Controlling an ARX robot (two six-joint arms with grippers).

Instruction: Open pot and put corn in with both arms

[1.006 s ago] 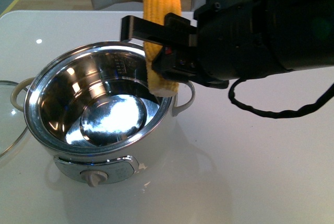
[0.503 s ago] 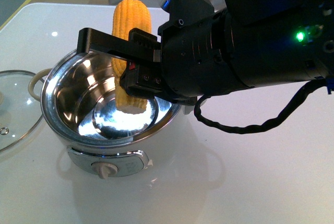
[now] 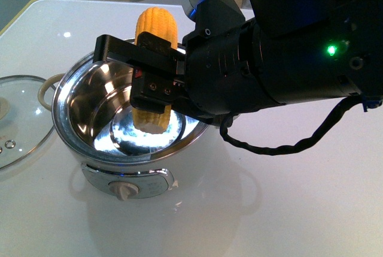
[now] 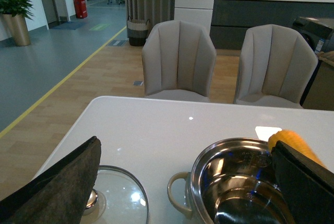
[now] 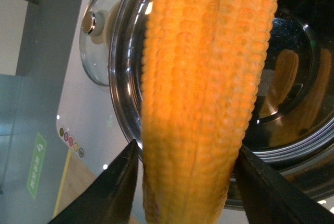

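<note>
Item: corn (image 3: pixel 154 71), upright, pinched between the jaws of the right gripper (image 3: pixel 157 83), lower end inside the open pot (image 3: pixel 84 119), toward its 2 o'clock rim. Lid (image 3: pixel 17 119) rests on the table at the pot's 9 o'clock. Left gripper (image 4: pixel 172 182): fingers spread, empty. Step: placing. Next, probably: lower slightly, release.

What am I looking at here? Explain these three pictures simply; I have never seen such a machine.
This is a two-armed robot working at a white table. The front picture comes from a camera on its body; the other two come from cameras on its wrists. The black right gripper is clamped on a corn cob, held upright with its lower end inside the open pot. The glass lid lies on the table beside the pot. The left wrist picture shows the left gripper open, holding nothing, near the lid.
</note>
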